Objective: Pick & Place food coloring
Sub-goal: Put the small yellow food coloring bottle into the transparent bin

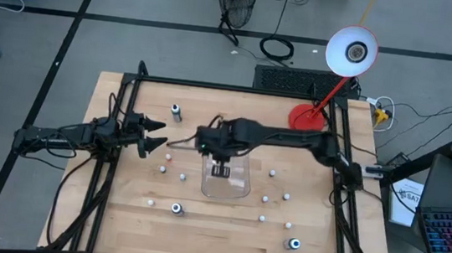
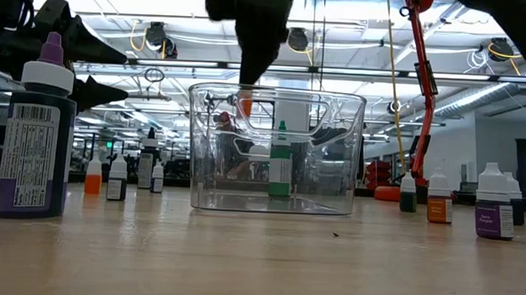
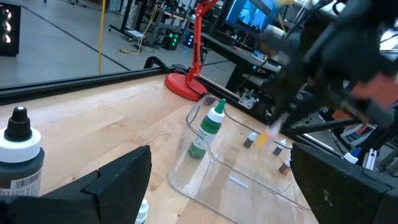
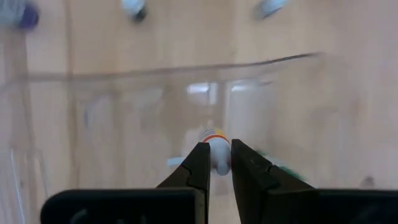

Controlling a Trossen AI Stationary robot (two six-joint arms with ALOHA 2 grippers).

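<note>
Small food coloring bottle point(image 4: 217, 155), white cap with an orange band, pinched between the fingers of the right end effector point(image 4: 217, 167). End effector points down over the clear tray point(image 1: 241, 187), which sits mid-counter; in the low view the bottle point(image 2: 244, 103) hangs at about rim height of the tray point(image 2: 352, 151), inside its outline.

One green-capped bottle point(image 2: 280, 162) stands upright in the tray; the same bottle shows in the left wrist view point(image 3: 209, 127).

Other food coloring bottles are scattered on the wooden counter point(image 1: 214, 235) around the tray. Large dark-bodied bottle with white cap point(image 2: 36, 129) near the low camera. An orange one point(image 2: 94, 172) and two darker ones farther back on that side. On the far side of the tray, a green-bodied one point(image 2: 408, 193), an orange-labelled one point(image 2: 439, 198) and a purple-labelled one point(image 2: 493, 203). A black-tipped bottle point(image 3: 20, 155) stands close to the left wrist camera.

Left end effector point(image 1: 158, 134) hovers over the left part of the counter, fingers spread wide, holding nothing, pointed toward the tray.

Red desk lamp point(image 1: 310, 114) based at the far right corner of the counter.
</note>
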